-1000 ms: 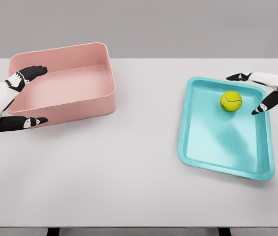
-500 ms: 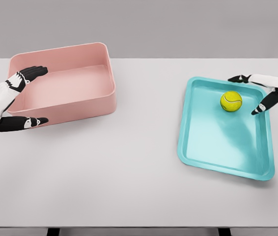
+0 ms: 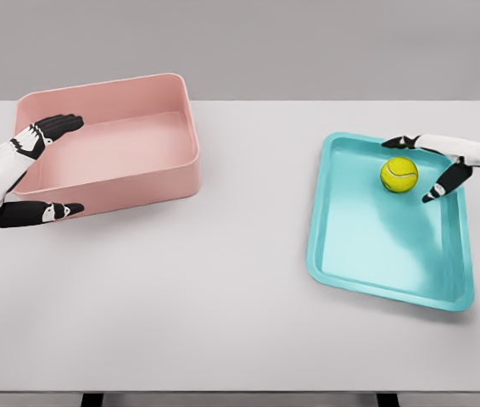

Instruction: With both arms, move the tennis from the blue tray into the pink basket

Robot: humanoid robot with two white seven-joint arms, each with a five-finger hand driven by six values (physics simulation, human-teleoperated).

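since half a second ago the right hand [image 3: 443, 159] has slid a little to the left, so its fingers now reach closer around the ball; nothing else has moved.

the big white table [image 3: 223, 322] fills most of the view. on its far left sits the pink basket [image 3: 151, 174], a deep box with round corners. on the right lies the blue tray [image 3: 376, 254], flat and shallow, turned a bit at an angle. the two are well apart.

the left hand [image 3: 32, 174] is at the left end of the pink basket. its fingers are spread wide, some over the open inside and the thumb low by the near wall. it holds nothing that i can see.

the right hand comes in from the right edge, over the far right corner of the blue tray. its fingers are apart and hold nothing. one finger points along the far rim, just behind the ball, and another dips down just to the right of the ball.

the tennis ball [image 3: 399, 174] is yellow-green and rests in the far end of the blue tray. it sits in the gap between those open fingers, very near them, but i cannot tell if they touch it.
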